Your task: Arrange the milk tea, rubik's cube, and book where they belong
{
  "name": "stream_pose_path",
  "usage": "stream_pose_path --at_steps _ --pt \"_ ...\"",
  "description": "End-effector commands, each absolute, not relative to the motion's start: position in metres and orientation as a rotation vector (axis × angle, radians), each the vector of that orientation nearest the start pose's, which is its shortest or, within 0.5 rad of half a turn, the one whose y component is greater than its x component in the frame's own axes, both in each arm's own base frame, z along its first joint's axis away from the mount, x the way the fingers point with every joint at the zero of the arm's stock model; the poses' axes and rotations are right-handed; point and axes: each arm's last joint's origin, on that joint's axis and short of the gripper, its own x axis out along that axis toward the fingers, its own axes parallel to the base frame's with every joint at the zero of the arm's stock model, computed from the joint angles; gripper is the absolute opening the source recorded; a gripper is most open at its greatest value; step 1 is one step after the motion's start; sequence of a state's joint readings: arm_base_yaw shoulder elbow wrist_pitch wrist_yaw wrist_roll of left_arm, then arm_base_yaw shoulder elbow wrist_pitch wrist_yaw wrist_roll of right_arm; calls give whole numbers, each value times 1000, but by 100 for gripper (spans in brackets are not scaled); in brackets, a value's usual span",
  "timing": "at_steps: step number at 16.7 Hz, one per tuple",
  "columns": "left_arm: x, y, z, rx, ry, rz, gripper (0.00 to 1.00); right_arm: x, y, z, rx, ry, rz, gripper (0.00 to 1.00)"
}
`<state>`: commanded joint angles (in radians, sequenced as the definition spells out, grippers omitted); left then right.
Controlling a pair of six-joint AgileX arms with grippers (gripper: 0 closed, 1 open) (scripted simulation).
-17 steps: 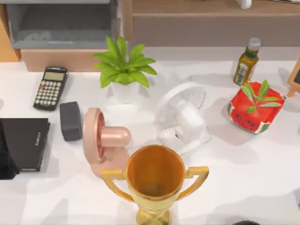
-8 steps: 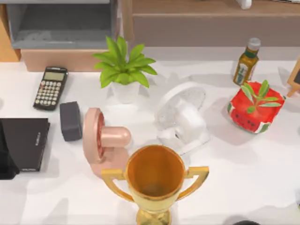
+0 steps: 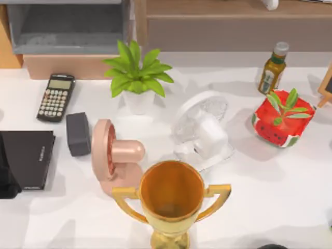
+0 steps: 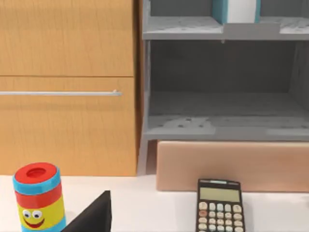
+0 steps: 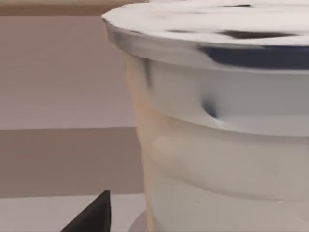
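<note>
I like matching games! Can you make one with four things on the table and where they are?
Things:
1. calculator
2. trophy
3. bottle
4. leafy plant

Places:
A. at the table's near edge, in the middle
B. far right, beside the watermelon pot
C. far left, below the grey shelf
D. at the back, behind the pink fan

Pairs: 1-C, 2-A, 3-B, 4-D

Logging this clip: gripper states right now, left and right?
Left gripper: cannot be told.
Right gripper: cannot be told; close to a white cup.
</note>
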<state>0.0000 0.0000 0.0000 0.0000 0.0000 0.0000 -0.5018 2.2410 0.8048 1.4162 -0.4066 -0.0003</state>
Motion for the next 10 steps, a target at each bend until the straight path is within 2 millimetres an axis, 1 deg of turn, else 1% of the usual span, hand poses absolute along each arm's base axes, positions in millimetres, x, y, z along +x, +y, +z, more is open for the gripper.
stream_pose_path --at_steps 2,5,6,8,10 --pt "106 -1 160 0 0 0 100 334 -177 73 10 29 -91 100" --pt "106 -1 160 0 0 0 100 325 -186 94 16 16 -112 100" --pt "106 -1 160 0 0 0 100 323 -186 102 13 12 -112 100" --pt "106 -1 160 0 0 0 100 320 -178 114 3 10 -96 100" --pt "106 -1 160 0 0 0 100 319 -168 119 -4 19 -71 100"
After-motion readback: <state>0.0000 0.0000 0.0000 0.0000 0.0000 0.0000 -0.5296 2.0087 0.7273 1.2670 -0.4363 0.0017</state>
